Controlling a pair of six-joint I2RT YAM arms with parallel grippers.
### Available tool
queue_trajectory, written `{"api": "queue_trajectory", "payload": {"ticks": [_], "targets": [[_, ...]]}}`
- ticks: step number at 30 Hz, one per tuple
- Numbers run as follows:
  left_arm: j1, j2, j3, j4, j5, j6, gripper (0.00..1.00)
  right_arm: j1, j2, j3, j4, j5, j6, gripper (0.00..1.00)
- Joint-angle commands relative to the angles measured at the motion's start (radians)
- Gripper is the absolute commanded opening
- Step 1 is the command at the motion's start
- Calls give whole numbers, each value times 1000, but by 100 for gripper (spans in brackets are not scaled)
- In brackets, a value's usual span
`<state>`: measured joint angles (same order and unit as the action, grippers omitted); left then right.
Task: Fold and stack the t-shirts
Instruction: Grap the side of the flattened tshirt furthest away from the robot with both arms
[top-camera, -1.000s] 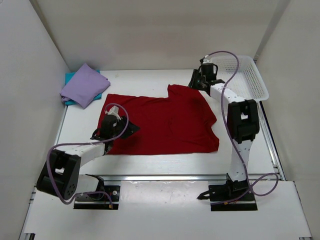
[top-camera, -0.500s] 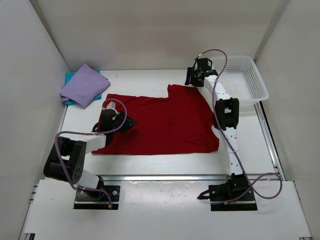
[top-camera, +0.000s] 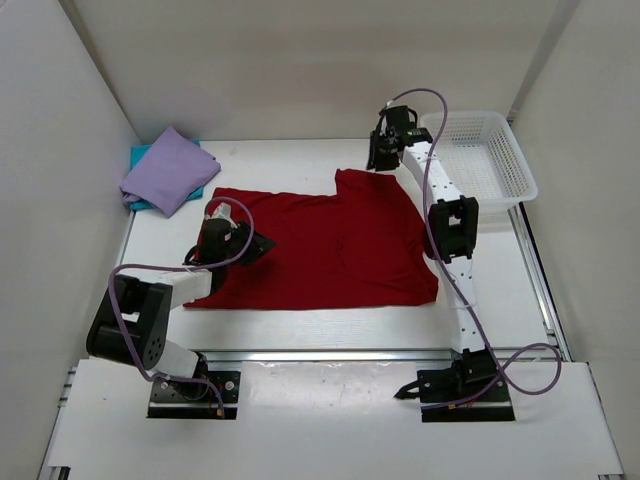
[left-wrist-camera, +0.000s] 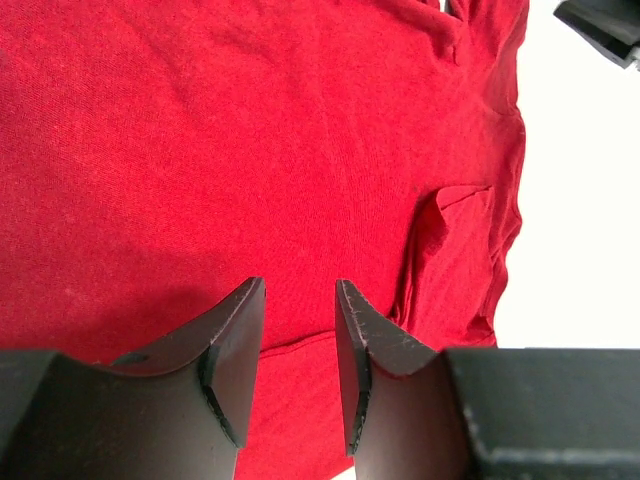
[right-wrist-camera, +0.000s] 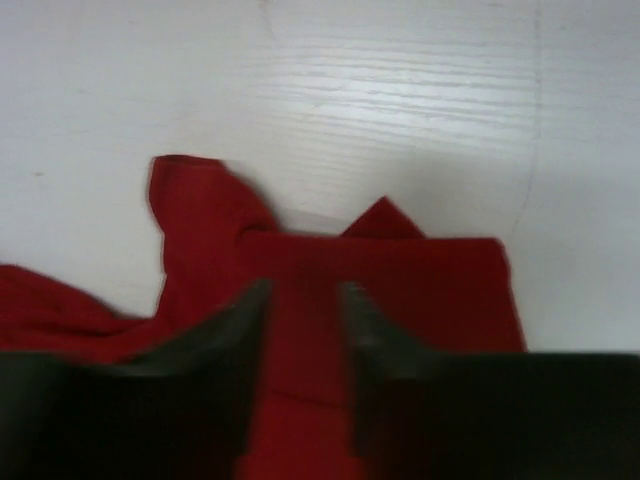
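Note:
The dark red t-shirt (top-camera: 330, 245) lies spread flat on the white table. My left gripper (top-camera: 250, 243) hovers over its left part, jaws a little apart with nothing between them; the left wrist view shows red cloth (left-wrist-camera: 250, 130) and a hem seam below the gripper (left-wrist-camera: 300, 300). My right gripper (top-camera: 378, 162) is at the shirt's far right sleeve, open and empty; the blurred right wrist view shows the gripper (right-wrist-camera: 300, 300) just above the sleeve (right-wrist-camera: 420, 280). The lavender t-shirt (top-camera: 170, 170) lies folded on the teal t-shirt (top-camera: 138, 155) at the back left.
A white mesh basket (top-camera: 520, 165) stands at the back right, next to the right arm. White walls close in the table on the left, back and right. A metal rail (top-camera: 330, 352) runs along the near edge.
My right gripper has come down a little at the shirt's far sleeve. My left arm's elbow has drawn in; its gripper stays over the shirt's left part.

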<state>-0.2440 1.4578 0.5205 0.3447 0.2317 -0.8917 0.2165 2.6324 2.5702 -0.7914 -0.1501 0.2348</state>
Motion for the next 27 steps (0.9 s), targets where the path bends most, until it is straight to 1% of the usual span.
{"api": "queue_trajectory", "payload": {"ticks": [1,2,5,6,10,14,16,17,18,19,20,24,27], "targets": [[3,-56,-10,28,24,-9,45,29,-141,-42,29,37,-44,45],[8,-62,-16,30,23,-4,45,21,-140,-44,35,27,-39,54],[3,-68,-27,51,27,-12,45,12,-100,-38,37,14,-46,61],[5,-65,-33,53,27,-16,45,12,-89,-38,34,3,-46,63],[-3,-47,-39,62,31,-18,45,12,-28,-41,75,-16,-66,64],[-3,-36,-36,63,27,-9,45,7,-5,-19,115,-43,-71,65],[-3,-31,-45,68,28,-10,43,10,1,-16,130,-65,-72,62],[-1,-31,-54,66,29,-10,44,4,0,-18,138,-62,-69,53],[-6,-28,-48,68,28,-10,44,6,-5,-15,138,-56,-69,50],[-8,-25,-50,66,27,-10,43,12,0,-22,152,-75,-71,50],[-6,-25,-57,71,29,-10,44,4,-3,-19,156,-81,-72,51],[9,-45,-74,76,32,-13,44,14,-5,-30,153,-89,-72,66],[9,-59,-76,74,27,-7,44,14,8,-45,153,-83,-83,70]]}}
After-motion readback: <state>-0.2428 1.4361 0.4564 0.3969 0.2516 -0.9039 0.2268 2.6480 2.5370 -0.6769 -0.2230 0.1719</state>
